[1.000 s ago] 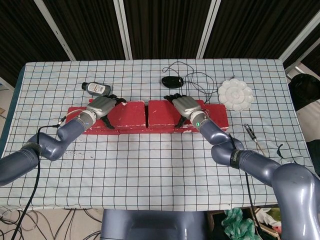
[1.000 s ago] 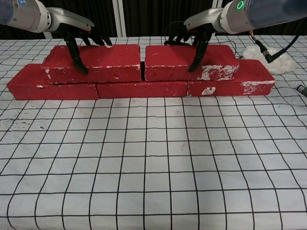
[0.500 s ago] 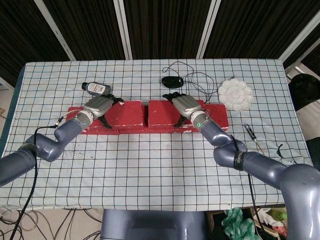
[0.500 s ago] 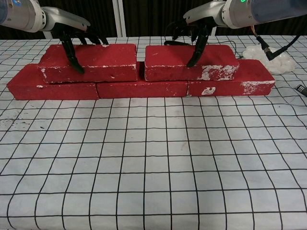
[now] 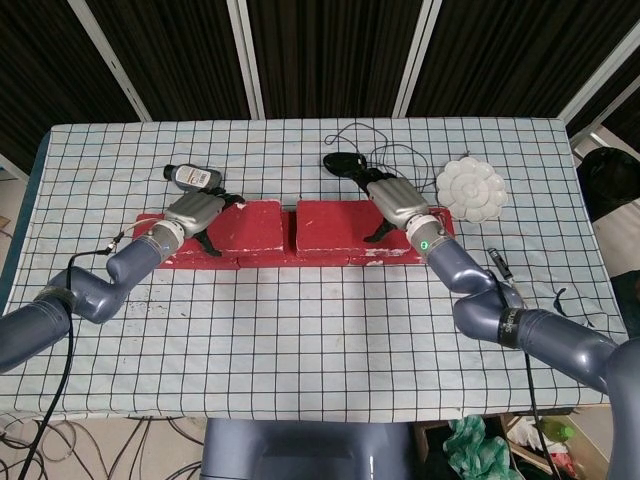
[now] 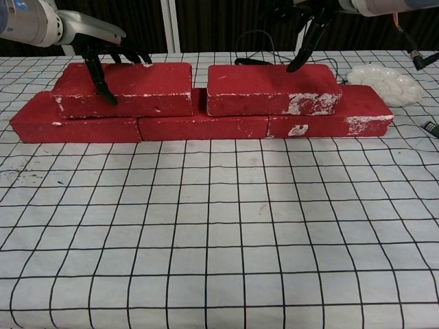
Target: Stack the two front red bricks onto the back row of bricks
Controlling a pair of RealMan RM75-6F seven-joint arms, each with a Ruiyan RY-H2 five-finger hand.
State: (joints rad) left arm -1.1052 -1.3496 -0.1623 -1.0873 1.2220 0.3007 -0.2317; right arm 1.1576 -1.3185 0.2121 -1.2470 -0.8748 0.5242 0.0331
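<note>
Overhead head view, low frontal chest view

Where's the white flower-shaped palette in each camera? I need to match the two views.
Head view: the white palette lies at the right back of the table, behind the right end of the brick row.
Chest view: the white palette shows at the right edge, behind the lower right brick.
Shared landmark: the upper right brick, just left of it in both.

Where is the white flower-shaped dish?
In the head view the white flower-shaped dish sits on the table's back right, just behind the right end of the red bricks and right of the black cable.
</note>
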